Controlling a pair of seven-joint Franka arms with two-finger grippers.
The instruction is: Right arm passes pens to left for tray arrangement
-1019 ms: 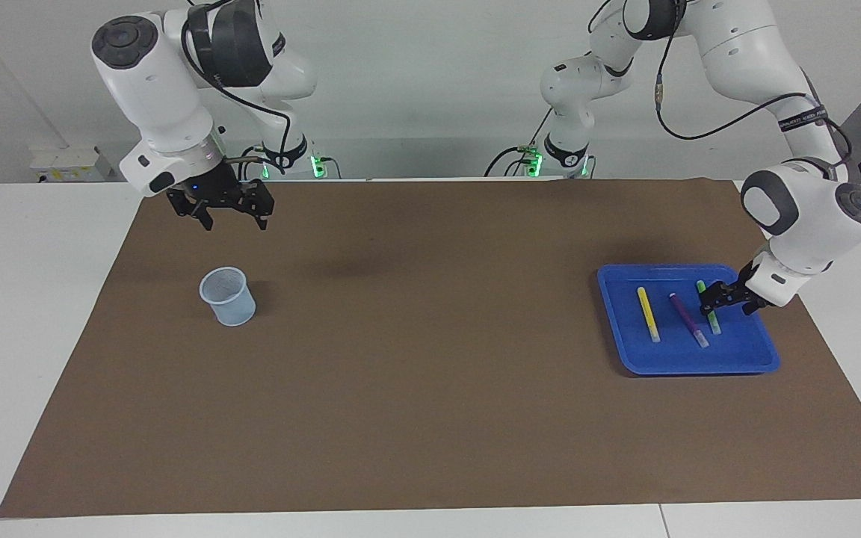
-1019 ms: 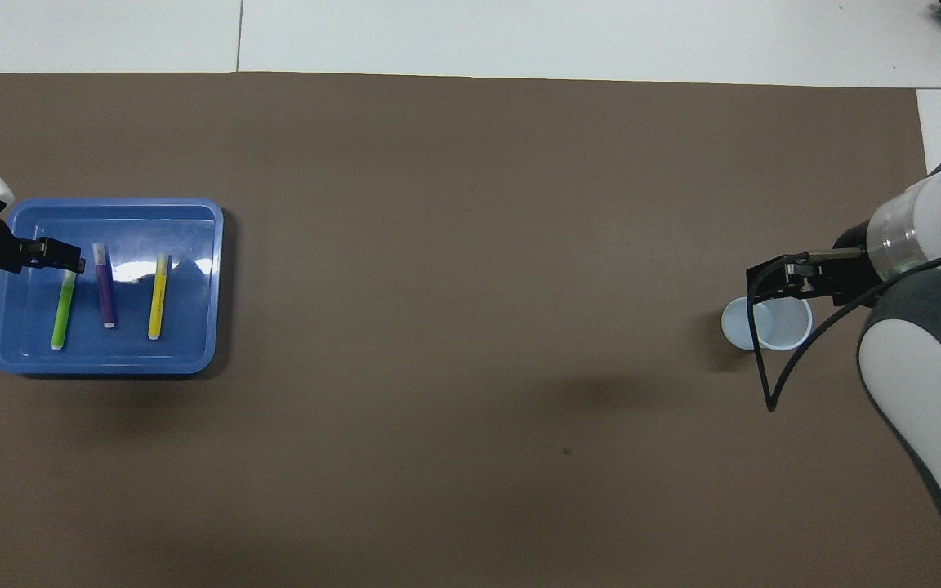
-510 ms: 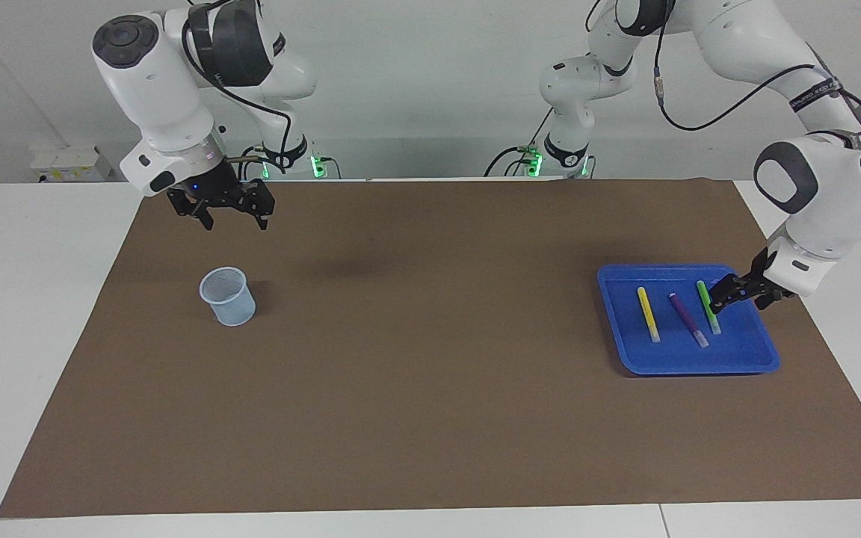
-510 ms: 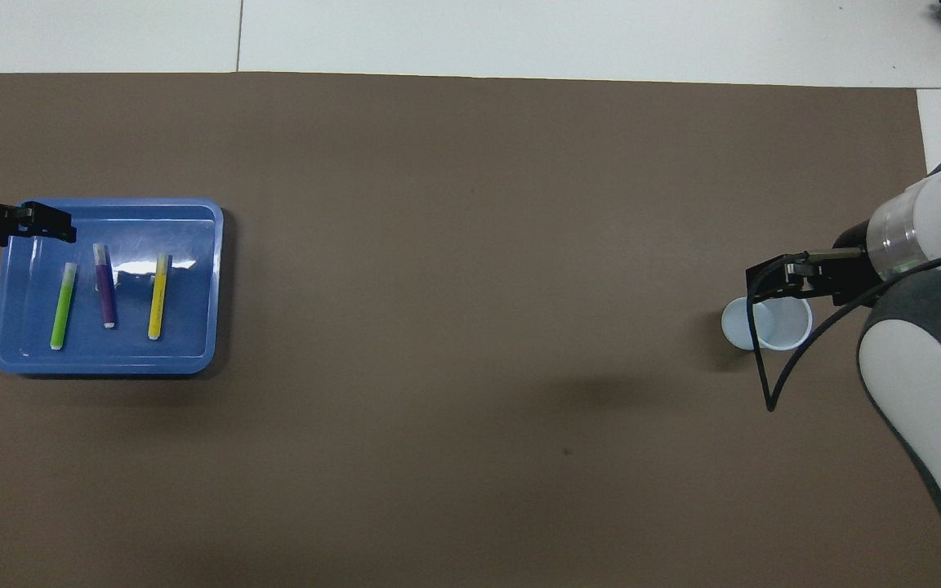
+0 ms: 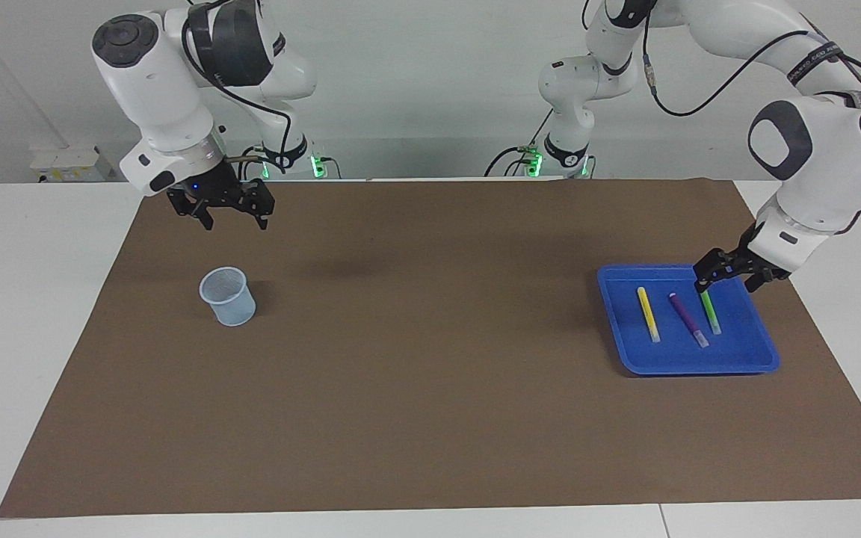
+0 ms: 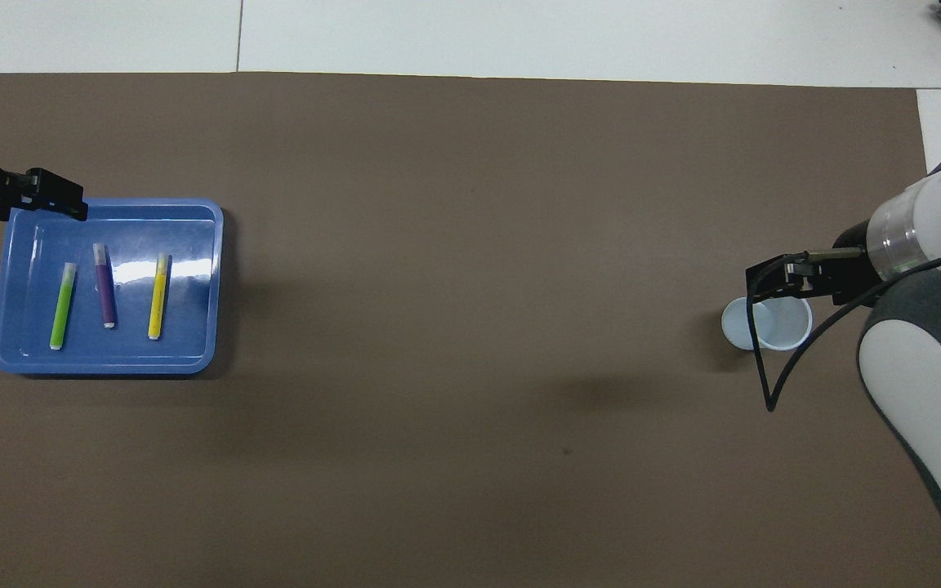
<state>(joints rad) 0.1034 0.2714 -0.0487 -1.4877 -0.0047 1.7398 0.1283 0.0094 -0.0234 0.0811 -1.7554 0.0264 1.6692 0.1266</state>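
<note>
Jaws: both grippers spread, empty. Shallow bright-blue rectangular plastic tray (image 5: 628,351) at the left arm's end of the worktop (image 5: 430,388): slim yellow (image 5: 649,314), purple (image 5: 688,319) and bright-green (image 5: 711,312) marker pens inside, apart. Left gripper (image 5: 705,279) raised over the tray. Right gripper (image 5: 236,219) waits above the pale-blue translucent mesh cup (image 5: 229,297).

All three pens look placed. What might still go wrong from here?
The left gripper hangs open high over the tray's rim, above the green pen; a low move might clip either. The right gripper waits open over the mat by the mesh cup; a low sweep might tip it.
</note>
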